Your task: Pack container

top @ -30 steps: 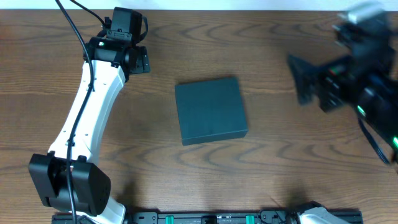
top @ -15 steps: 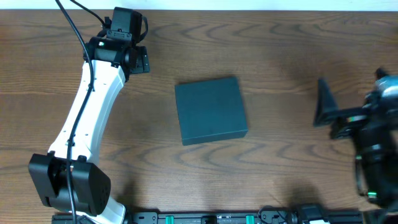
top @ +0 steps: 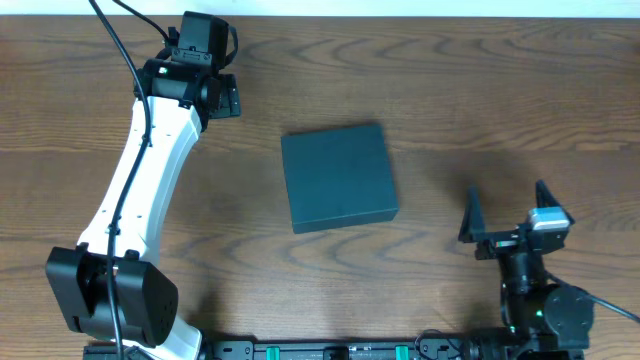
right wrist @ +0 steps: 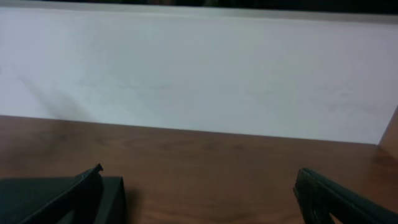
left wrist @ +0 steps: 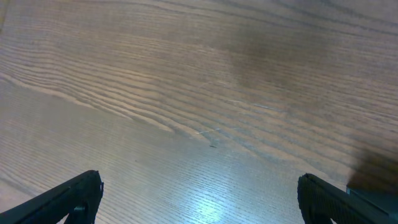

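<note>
The dark teal-green square container [top: 338, 178] lies in the middle of the wooden table with its lid shut. A corner of it shows in the right wrist view [right wrist: 115, 199], low at the left, behind my left finger. My left gripper [top: 228, 97] is at the far left of the table, well away from the container; its wrist view shows it [left wrist: 199, 202] open and empty over bare wood. My right gripper [top: 507, 208] is open and empty at the front right, right of the container and apart from it, also seen in its wrist view [right wrist: 202, 199].
The white left arm [top: 140, 190] runs from the front-left base up the left side. The right arm's base [top: 540, 305] sits at the front right edge. A white wall [right wrist: 199, 68] stands beyond the table's far edge.
My right arm has swung from the far right edge down to the front right, with its gripper open throughout. The left arm and the container have not moved.
</note>
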`<state>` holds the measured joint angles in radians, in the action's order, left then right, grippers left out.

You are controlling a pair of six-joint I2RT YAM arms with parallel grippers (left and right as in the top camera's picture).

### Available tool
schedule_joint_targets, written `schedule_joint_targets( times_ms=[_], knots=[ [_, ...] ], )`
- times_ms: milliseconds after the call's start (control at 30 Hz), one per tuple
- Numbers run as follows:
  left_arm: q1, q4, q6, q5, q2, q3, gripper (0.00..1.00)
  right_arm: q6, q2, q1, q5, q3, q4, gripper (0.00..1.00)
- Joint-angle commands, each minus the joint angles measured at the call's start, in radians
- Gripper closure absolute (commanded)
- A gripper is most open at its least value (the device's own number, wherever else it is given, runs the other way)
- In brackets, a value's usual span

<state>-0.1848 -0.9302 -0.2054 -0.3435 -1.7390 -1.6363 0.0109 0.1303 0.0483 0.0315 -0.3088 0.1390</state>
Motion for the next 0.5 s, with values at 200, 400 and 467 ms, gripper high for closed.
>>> schedule_joint_targets(
  times_ms=[200, 400, 467],
  knots=[
    [0.003, 0.0, 0.002, -0.01, 0.0, -0.011, 0.01, -0.11, -0.094, -0.01, 0.017, 0.171, -0.059, 0.01],
    [0.003, 0.0, 0.002, -0.01, 0.0, -0.011, 0.01, -0.2, -0.109, -0.01, -0.012, 0.232, -0.078, 0.01],
    [0.003, 0.0, 0.002, -0.01, 0.0, -0.011, 0.02, -0.225, -0.116, -0.01, -0.028, 0.246, -0.081, 0.01]
  ],
)
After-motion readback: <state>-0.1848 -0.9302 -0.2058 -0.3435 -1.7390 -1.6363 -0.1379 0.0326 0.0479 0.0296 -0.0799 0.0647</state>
